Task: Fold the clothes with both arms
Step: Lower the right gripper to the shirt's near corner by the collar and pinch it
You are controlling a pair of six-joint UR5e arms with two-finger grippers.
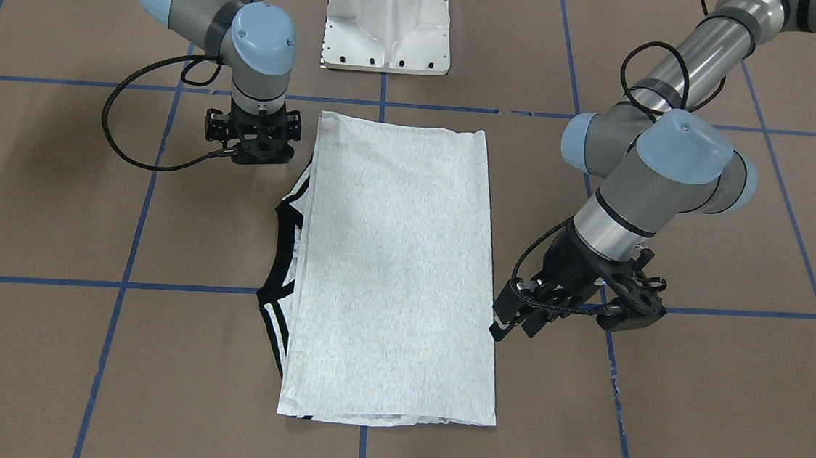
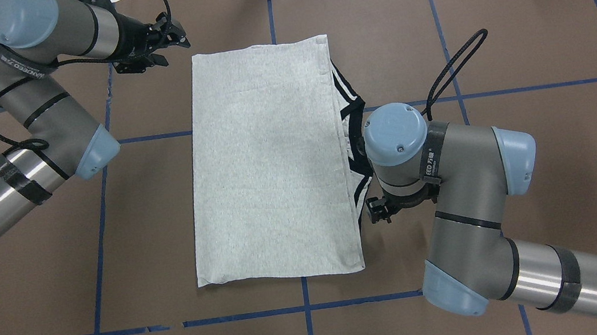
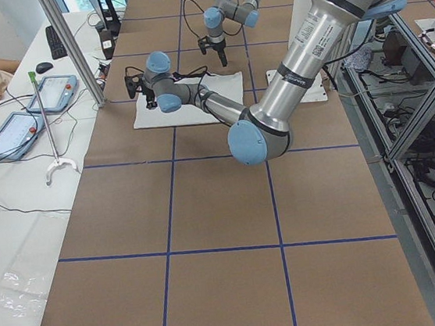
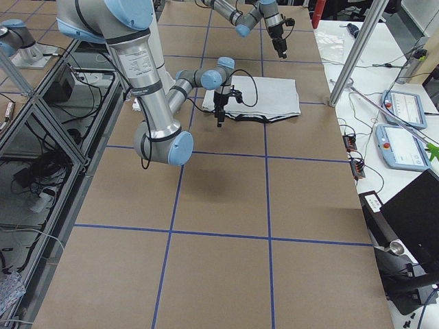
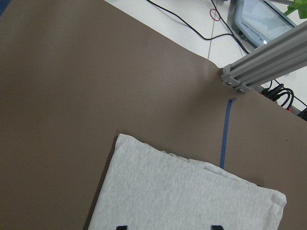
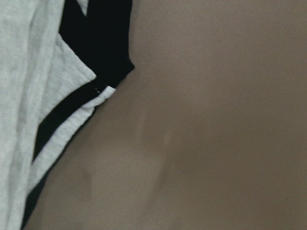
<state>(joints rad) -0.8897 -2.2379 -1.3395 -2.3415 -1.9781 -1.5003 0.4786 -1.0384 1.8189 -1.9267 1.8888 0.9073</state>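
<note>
Found T-shirt [image 1: 397, 272] folded into a long grey rectangle, flat mid-worktop [image 1: 691, 426], black-and-white stripes poking out on the right arm's side. Saw left claw [image 1: 514, 329] just off the opposite edge, fingers apart, gripping nothing. Saw right claw [image 1: 254, 151] pointing down beside the striped edge; it was fully open.

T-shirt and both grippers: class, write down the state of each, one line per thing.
T-shirt: folded into a long rectangle, flat on the table, black striped edge poking out on the right arm's side, held by neither gripper.
Left gripper: open, empty, raised by the shirt's far end.
Right gripper: beside the shirt's near end, off the cloth; fully open.
</note>
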